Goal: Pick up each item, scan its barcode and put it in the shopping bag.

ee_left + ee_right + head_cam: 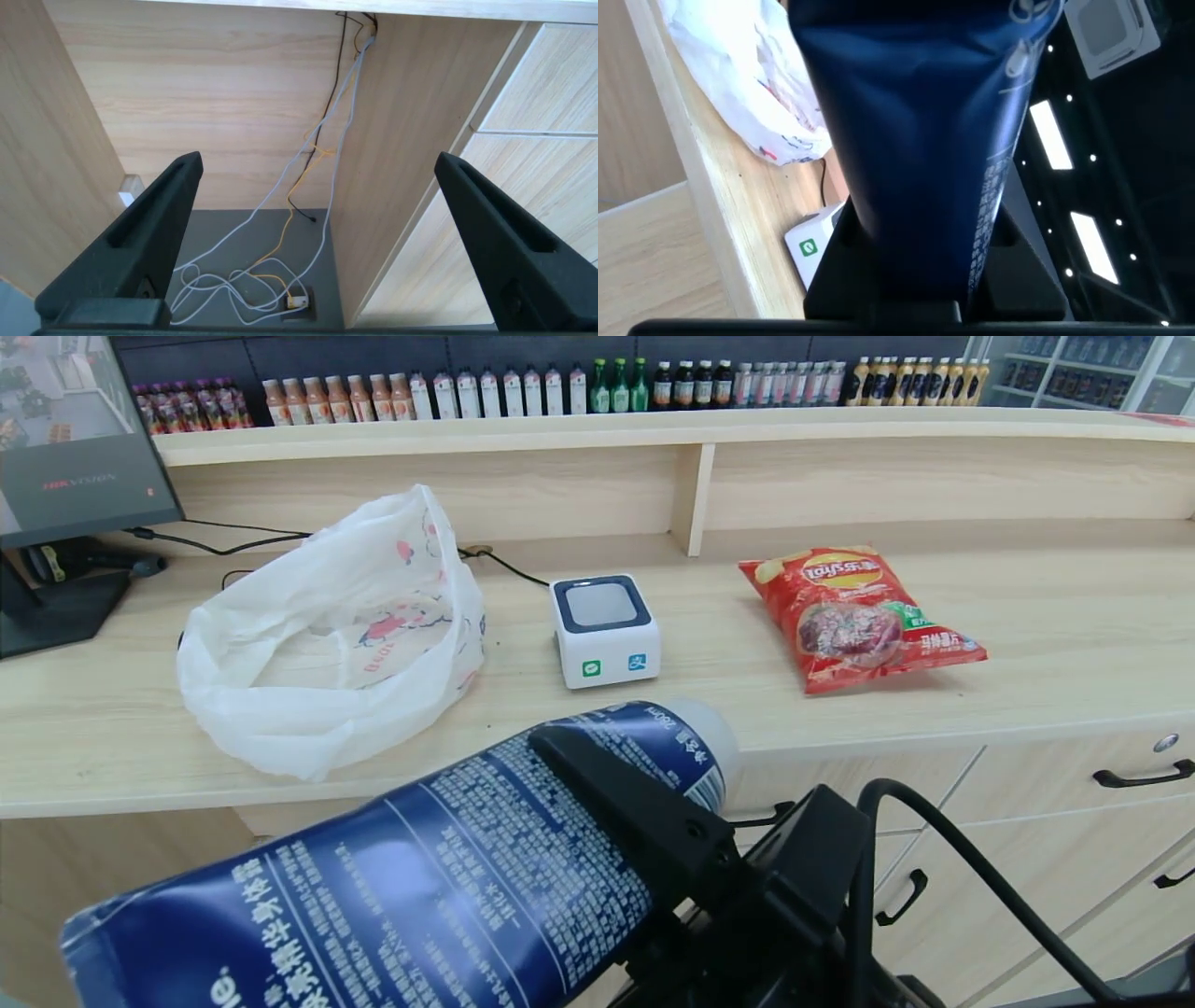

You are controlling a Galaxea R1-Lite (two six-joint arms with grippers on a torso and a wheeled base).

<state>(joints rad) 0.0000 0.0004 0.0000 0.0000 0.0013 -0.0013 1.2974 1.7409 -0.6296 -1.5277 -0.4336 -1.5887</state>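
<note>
**Tube in hand, scan not yet made**

Closest to us, the right end effector (597, 793) is clamped across a dark blue tube (392, 887). It holds the tube in the air just short of the surface (709, 700), cap end toward the scanner (605, 627). We judge the scanning step is in hand. Next the tube must be carried over the scanner and turned so its barcode faces the window. We can pick out the barcode among the print. The left end effector (318, 252) hangs below the surface, jaws wide and empty. Farther on, the shopping bag (327, 635) slumps open left of the scanner, its folds hiding part of the inside. A chips bag (854, 616) lies to the right.
</note>
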